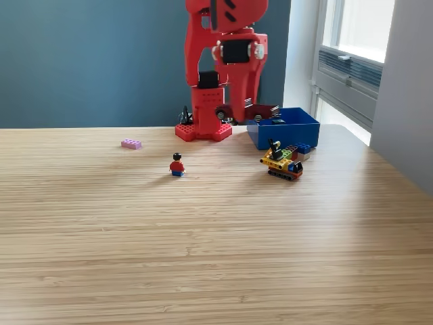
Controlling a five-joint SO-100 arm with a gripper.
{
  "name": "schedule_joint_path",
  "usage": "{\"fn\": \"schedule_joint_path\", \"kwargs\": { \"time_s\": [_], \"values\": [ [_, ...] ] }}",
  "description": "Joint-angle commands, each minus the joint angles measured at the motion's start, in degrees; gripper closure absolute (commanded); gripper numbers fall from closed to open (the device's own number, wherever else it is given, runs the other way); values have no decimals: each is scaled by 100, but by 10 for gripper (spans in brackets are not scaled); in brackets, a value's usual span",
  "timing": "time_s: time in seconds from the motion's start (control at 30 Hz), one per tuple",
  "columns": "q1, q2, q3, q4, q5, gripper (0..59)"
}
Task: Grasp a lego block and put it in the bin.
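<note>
I see a pale, wood-grain table (203, 244) filling most of the exterior view, backed by a dark teal wall (88, 61), with a window (355, 40) on the exterior view's right. I count one red arm (223, 68), folded over at the table's far edge, and one blue bin (284, 127) just beside its base on the exterior view's right. The claw (260, 110) reaches over the bin's near-left rim; I cannot tell how wide it stands, but it grips a dark red toy car. I count one pink lego block (131, 143) lying alone well to the exterior view's left, one small figure (177, 164) with a red top standing mid-table, and one yellow tracked lego vehicle (283, 162) just in front of the bin.
</note>
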Motion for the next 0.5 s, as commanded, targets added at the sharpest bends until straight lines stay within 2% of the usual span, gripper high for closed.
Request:
{"fn": "schedule_joint_path", "kwargs": {
  "time_s": [0.03,0.27,0.5],
  "values": [
    [-1037,176,-70,255,-316,586],
    [-2435,167,79,492,-773,586],
    [-3727,167,562,527,-1011,586]
  ]
}}
